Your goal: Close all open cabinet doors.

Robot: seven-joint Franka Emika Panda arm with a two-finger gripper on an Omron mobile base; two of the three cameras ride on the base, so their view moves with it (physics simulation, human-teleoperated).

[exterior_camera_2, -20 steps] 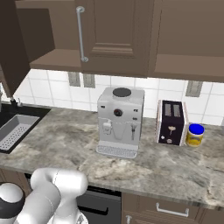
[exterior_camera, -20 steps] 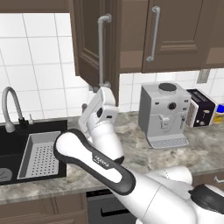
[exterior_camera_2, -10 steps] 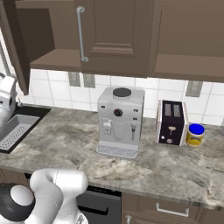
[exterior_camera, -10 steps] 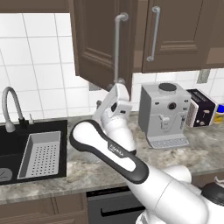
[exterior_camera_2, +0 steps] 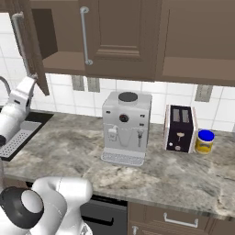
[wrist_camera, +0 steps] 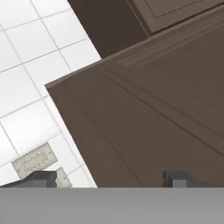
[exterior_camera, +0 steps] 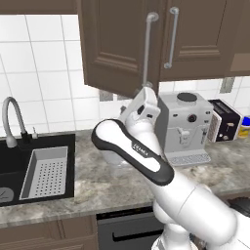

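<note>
- Swinging partway shut, open cabinet door (exterior_camera: 119, 46) hangs ajar from the wall cabinet above the counter's back edge, handle (exterior_camera: 148, 49) on its free edge; neighbouring door (exterior_camera: 195, 39) sits flush.
- Gripper (exterior_camera: 148, 97) raised just under the door's bottom corner, seemingly pressing its outer face; a push, not a grasp.
- Hand view: fingertips (wrist_camera: 43, 177) set wide apart, holding nothing, door panel directly ahead.
- Coffee machine (exterior_camera_2: 126, 126), toaster (exterior_camera_2: 180, 128) below, clear of the swing.

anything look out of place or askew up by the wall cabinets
Yes: one cabinet door hangs ajar, swung out from the closed door beside it, above the coffee machine. The claw sits just under its lower edge.
</note>
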